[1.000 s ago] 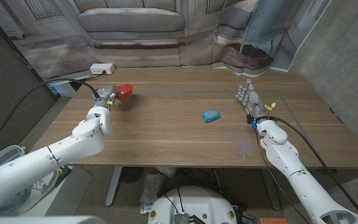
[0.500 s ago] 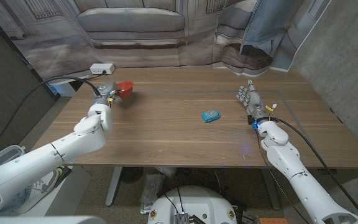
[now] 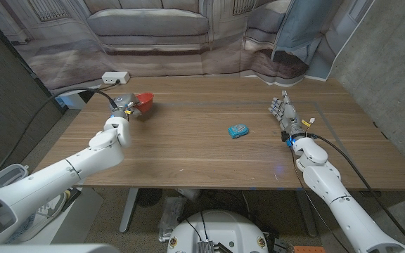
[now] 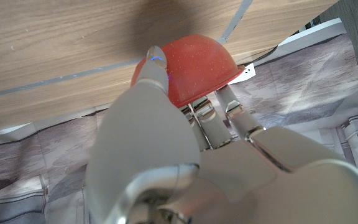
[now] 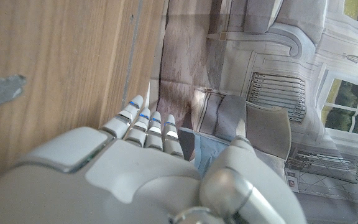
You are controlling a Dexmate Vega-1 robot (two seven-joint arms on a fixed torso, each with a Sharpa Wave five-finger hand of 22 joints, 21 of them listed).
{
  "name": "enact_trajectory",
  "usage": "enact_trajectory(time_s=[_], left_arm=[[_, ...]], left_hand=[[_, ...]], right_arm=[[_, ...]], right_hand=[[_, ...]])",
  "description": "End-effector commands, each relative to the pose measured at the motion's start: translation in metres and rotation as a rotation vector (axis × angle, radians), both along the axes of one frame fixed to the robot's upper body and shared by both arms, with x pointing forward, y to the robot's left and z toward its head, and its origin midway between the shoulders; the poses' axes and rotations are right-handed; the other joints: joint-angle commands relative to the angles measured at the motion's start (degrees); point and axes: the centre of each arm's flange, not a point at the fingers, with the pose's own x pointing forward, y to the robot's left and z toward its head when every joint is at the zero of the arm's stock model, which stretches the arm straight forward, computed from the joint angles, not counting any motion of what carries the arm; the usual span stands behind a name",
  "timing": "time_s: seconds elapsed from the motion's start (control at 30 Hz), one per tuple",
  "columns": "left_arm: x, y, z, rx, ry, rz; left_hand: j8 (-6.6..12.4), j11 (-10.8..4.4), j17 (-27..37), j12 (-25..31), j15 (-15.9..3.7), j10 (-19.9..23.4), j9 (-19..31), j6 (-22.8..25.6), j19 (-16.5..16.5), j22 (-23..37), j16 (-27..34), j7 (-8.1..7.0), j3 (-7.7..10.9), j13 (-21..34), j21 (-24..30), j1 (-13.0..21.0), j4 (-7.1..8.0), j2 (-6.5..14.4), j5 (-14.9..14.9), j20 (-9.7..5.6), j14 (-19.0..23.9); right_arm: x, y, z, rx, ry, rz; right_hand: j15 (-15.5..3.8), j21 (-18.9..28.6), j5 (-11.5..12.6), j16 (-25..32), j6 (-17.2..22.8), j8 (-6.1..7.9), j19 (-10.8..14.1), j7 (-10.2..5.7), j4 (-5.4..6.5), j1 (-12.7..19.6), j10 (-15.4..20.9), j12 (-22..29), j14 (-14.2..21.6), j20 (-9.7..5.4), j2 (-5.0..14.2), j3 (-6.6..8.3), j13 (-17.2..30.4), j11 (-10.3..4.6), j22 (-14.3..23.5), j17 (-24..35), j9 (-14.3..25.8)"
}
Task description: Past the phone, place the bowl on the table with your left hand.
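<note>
My left hand [image 3: 123, 107] has its fingers [image 4: 156, 67] clamped on the red bowl [image 3: 142, 102]; in the left wrist view one finger lies over the bowl's outer wall and others reach under it toward the rim. The bowl sits just ahead of my fingers, over the far left part of the counter [image 3: 209, 154], and I can't tell whether its base touches the wood yet. The phone [image 3: 238, 131], the small blue thing, lies well off to my left hand's right, mid-counter. My right hand [image 3: 285, 112] waits on the far side of the phone from my left, fingers straight and close together, holding nothing. For the step: the bowl must end up beyond the phone, so I'd judge the carry not finished. Keep the bowl level, carry it across and farther out than the phone, staying high enough to clear it. Lower slowly until the base bears flat, then spread the fingers and back straight off so the rim isn't dragged. Risk: a finger hooked on the rim tips the bowl on release.
</note>
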Motion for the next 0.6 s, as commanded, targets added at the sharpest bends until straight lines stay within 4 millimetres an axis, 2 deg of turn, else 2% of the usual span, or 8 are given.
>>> enact_trajectory(time_s=[0.03, 0.6], left_arm=[[0.0171, 0.0041, -0.0113, -0.036, 0.028, -0.005], [0.0232, 0.0067, -0.0201, -0.052, 0.052, -0.005]], left_hand=[[0.03, -0.05, 0.42, 0.17, -3.83, 0.39, 0.37, 3.45, -0.15, -0.09, -0.08, 2.12, 0.49, 0.33, 0.37, 1.26, 0.87, 1.77, 0.35, -7.5, 0.57], [-0.14, -0.05, 0.75, -0.1, -3.83, 0.45, 0.39, 3.43, -0.43, -0.38, -0.37, 2.34, 0.48, 0.49, 0.94, 1.26, 0.86, 1.69, 0.33, -7.44, 0.58]], right_arm=[[-0.003, -0.0015, 0.0007, 0.001, 0.001, -0.011], [-0.0048, -0.0017, -0.0017, 0.001, 0.006, -0.017]], right_hand=[[0.15, -0.25, -0.13, -0.1, -0.09, 0.16, 0.49, 0.04, -0.16, 0.41, 0.51, -0.19, 0.33, -1.88, 0.0, -0.15, 0.22, 0.04, 0.22, 0.18, 0.15], [0.14, -0.34, -0.13, -0.1, -0.1, 0.15, 0.57, 0.06, -0.19, 0.38, 0.56, -0.17, 0.38, -1.9, 0.03, -0.22, 0.22, 0.07, 0.23, 0.18, 0.15]])
